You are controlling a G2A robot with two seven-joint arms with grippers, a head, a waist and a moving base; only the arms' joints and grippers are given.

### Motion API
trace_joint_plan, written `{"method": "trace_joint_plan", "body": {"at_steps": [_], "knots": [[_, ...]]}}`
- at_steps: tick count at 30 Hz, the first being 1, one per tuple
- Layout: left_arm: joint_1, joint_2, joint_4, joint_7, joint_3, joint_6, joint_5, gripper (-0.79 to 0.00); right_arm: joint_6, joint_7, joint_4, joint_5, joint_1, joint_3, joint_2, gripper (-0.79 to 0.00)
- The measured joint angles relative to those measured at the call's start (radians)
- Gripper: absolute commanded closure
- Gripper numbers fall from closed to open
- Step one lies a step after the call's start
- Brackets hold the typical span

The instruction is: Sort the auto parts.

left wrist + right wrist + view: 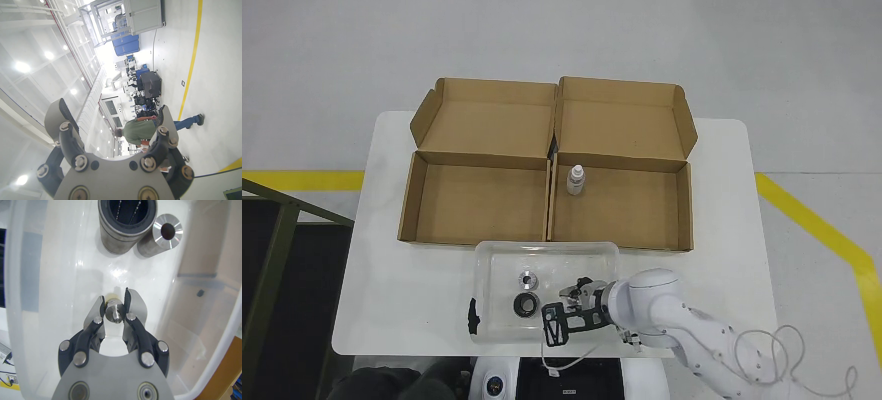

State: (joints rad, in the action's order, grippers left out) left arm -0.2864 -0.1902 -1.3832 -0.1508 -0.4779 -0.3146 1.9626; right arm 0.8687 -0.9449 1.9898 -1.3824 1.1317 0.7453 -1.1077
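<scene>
Inside the clear bin (56, 285), with the right end effector (114, 294) clamped on the small steel fitting (114, 312), a slow, straight lift clear of its wall suits best.

We see a white tabletop (382, 290) on a pale grey floor (322, 60) marked with yellow tape (337, 180). A dark green metal frame (280, 250) stands just beside the tabletop's left side. The left wrist view shows blue cabinets (125, 44) in a bright hall.
</scene>
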Motion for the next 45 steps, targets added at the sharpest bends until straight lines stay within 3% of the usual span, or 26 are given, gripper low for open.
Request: {"method": "trace_joint_plan", "body": {"at_steps": [13, 22, 30, 45], "knots": [[0.000, 0.000, 0.000, 0.000, 0.000, 0.000, 0.000, -0.785, -0.073, 0.307, 0.103, -0.046, 0.039, 0.105, 0.017, 0.000], [0.000, 0.000, 0.000, 0.000, 0.000, 0.000, 0.000, -0.785, -0.175, 0.599, 0.087, 0.041, 0.079, 0.214, 0.023, 0.000], [0.000, 0.000, 0.000, 0.000, 0.000, 0.000, 0.000, -0.785, -0.211, 0.735, 0.052, 0.128, 0.093, 0.263, 0.021, 0.000], [0.000, 0.000, 0.000, 0.000, 0.000, 0.000, 0.000, -0.785, -0.245, 0.826, 0.036, 0.227, 0.120, 0.367, 0.025, 0.000]]}}
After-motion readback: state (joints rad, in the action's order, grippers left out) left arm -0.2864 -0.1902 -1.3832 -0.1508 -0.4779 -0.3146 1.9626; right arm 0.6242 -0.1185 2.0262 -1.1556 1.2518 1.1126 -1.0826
